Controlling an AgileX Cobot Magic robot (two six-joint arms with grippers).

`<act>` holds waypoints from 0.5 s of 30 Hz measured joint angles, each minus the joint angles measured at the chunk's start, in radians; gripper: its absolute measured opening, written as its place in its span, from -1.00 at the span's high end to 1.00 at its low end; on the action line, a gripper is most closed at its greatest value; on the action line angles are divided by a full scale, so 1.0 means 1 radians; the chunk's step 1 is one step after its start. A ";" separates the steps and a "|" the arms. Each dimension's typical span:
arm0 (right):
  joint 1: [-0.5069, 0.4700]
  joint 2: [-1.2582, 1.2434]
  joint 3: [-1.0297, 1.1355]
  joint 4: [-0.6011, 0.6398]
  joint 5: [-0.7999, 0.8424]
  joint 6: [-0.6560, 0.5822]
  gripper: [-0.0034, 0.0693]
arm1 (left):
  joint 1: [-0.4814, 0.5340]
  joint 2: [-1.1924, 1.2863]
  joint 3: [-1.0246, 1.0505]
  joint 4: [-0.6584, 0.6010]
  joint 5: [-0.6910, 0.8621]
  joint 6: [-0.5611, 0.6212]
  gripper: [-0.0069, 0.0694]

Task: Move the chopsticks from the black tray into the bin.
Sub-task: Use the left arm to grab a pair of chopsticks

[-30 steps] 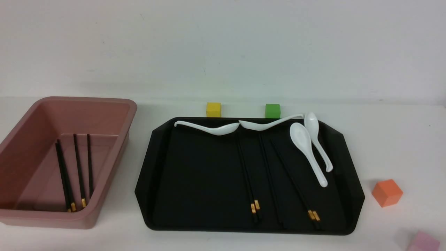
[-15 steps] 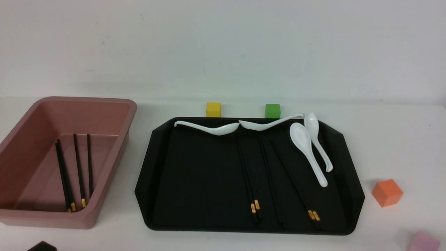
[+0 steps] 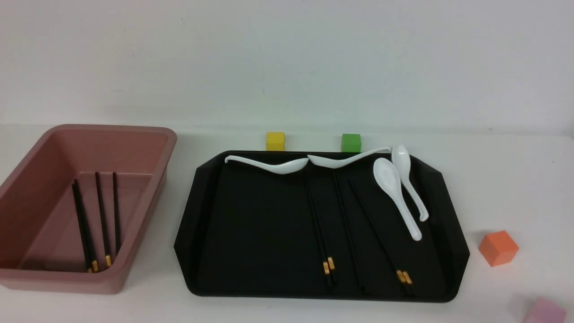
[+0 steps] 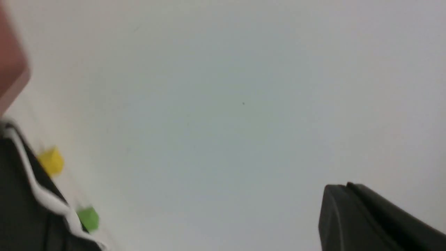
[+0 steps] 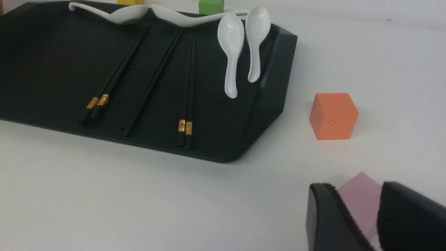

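Five slim black chopsticks (image 3: pixel 318 226), some gold-banded, lay on the matte black rectangular tray (image 3: pixel 255 224) beside four glossy white ceramic spoons (image 3: pixel 389 177). More sticks lay in the deep dusty-pink plastic bin (image 3: pixel 134 152). Only the wrist views showed the arms: left jaws together, right jaws apart, a pale pink cube (image 5: pixel 359 198) visible between them.

Dusty-pink bin (image 3: pixel 58 280), black tray (image 3: pixel 255 224), perhaps pink cube (image 3: pixel 545 312)

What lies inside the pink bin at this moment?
Black chopsticks lie on the floor of the bin, about four, gold bands toward the robot. The near wall hides their lowest tips, so the count is unsure.
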 joint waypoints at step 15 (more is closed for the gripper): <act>0.000 0.000 0.000 0.000 0.000 0.000 0.25 | -0.026 1.089 -0.509 0.559 1.007 0.014 0.85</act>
